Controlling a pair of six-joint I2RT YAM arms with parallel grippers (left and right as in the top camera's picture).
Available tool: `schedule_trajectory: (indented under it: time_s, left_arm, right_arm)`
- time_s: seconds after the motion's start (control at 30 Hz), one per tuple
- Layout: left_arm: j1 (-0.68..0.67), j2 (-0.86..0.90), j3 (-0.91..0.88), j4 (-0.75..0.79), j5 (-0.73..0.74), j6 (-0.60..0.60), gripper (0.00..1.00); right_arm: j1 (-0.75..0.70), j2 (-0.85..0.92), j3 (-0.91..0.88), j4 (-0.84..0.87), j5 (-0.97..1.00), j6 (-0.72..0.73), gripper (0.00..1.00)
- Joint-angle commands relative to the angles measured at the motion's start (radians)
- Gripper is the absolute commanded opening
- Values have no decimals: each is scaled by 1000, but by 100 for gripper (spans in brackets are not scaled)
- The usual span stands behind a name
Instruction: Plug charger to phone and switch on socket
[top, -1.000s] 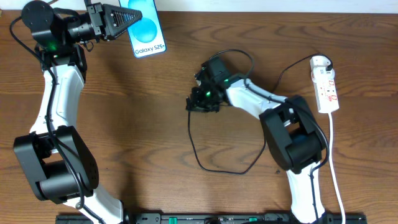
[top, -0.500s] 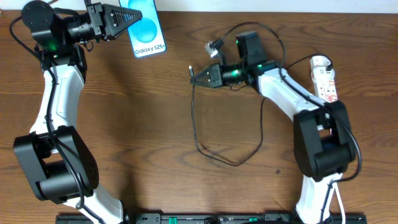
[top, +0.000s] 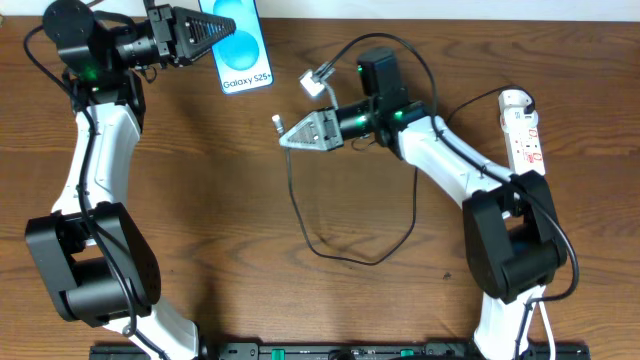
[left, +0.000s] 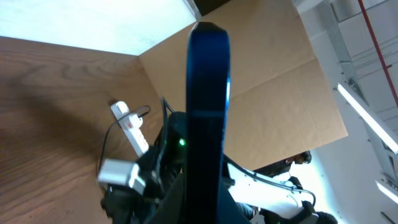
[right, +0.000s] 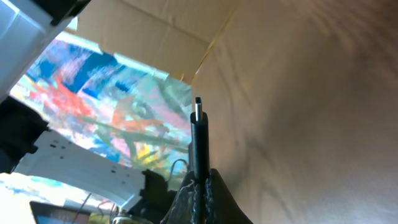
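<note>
the left tool (top: 226, 28) pinches the phone (top: 246, 60) at the far left of the wooden worktop (top: 200, 220), its fingers pressed on the handset, whose bright blue screen with "galaxy s25+" lettering faces the overhead camera. the left wrist view shows the phone (left: 208, 93) edge-on, a dark blue slab rising between that tool's fingers. near the middle of the far side, the right tool (top: 284, 136) is pressed together on the plug end of the charger (top: 291, 195), tip pointing left toward the phone but well apart from it. the thin black cable hangs from the fingers and loops over the worktop below the right arm. the right wrist view shows the charger (right: 198, 134) standing out from the closed fingers, its small metal tip bare. the socket (top: 525, 135), a white strip with red markings, lies at the far right edge of the worktop, its white cord running toward the near edge; it also shows in the left wrist view (left: 129, 124).
</note>
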Motion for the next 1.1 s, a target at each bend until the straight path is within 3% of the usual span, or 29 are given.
schedule_trajectory:
  time_s: [0.0,1.07]
  left_arm:
    - [0,-16,3,8,1,24,7]
    - [-39,-16,3,8,1,24,7]
  right_arm:
    - [17,-110,3,2,-9,47,1]
    - [72,-168,3,151,186,219,1]
